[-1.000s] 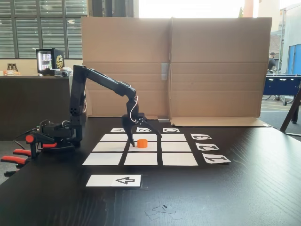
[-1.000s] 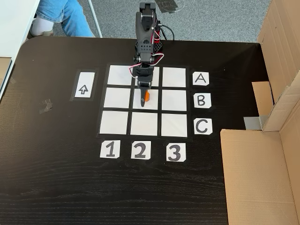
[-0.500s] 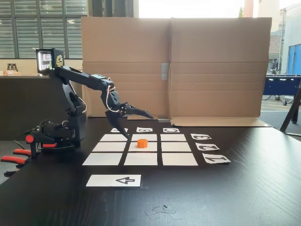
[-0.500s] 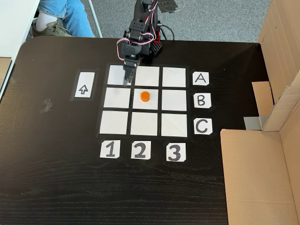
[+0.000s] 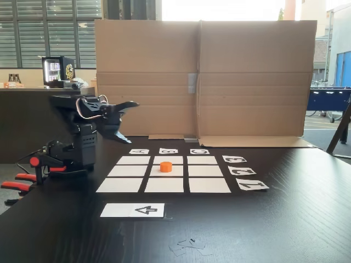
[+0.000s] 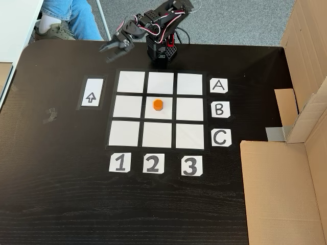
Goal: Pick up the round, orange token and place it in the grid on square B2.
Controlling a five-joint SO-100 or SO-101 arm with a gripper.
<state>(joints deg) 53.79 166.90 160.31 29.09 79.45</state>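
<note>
The orange token (image 5: 165,166) (image 6: 158,104) lies flat on square B2 (image 5: 178,171) (image 6: 166,113), the centre cell of the grid (image 5: 120,184) (image 6: 127,132), with nothing touching it. The black arm is folded back over its base. My gripper (image 5: 134,121) (image 6: 104,55) hangs in the air, open and empty, beyond the grid's corner near row A and column 1. It is well clear of the token.
A white arrow card (image 5: 133,210) (image 6: 92,93) lies beside the grid. Letter cards (image 6: 218,109) and number cards (image 6: 152,164) edge it. Cardboard walls (image 5: 203,76) (image 6: 276,189) stand along one side. Red-orange clamp handles (image 5: 16,186) stick out by the base. A person's legs (image 6: 66,15) show past the table.
The gripper moved off the token on the centre cell, rose, and the arm pulled back over its base, swinging toward the arrow-card side. The token stayed put.
</note>
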